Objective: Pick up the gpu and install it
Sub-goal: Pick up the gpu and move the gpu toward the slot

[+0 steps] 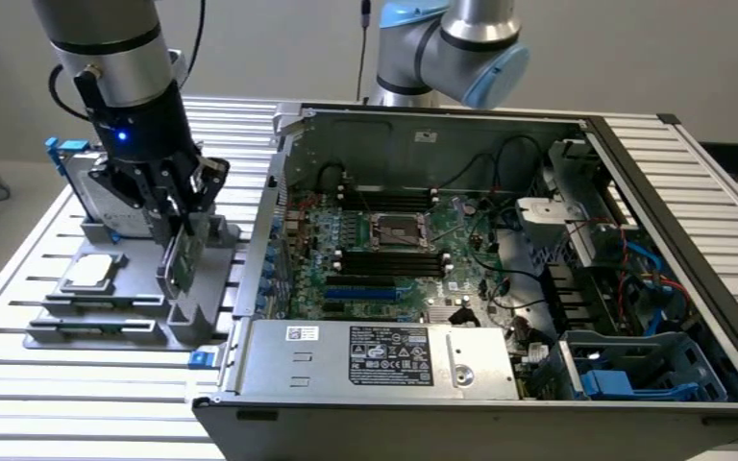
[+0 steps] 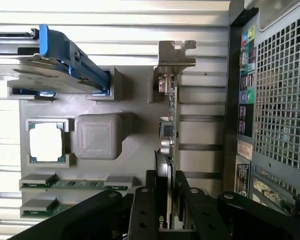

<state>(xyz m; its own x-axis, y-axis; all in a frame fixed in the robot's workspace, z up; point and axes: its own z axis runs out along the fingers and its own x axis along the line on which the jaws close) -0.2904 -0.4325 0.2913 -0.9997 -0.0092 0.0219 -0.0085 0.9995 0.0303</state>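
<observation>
The gpu hangs on edge just above the grey holder at the exterior view's left, beside the open computer case. My gripper holds it from above. In the wrist view the gpu is a thin green board seen edge-on, with its silver end bracket at the far end. My gripper is shut on it, one black finger pressed against each face. The card's lower edge is clear of the holder.
In the holder there are a silver hard drive with a blue frame, a square processor chip and memory sticks. The case lies open with its motherboard and blue slots exposed. The case wall is close beside the gripper.
</observation>
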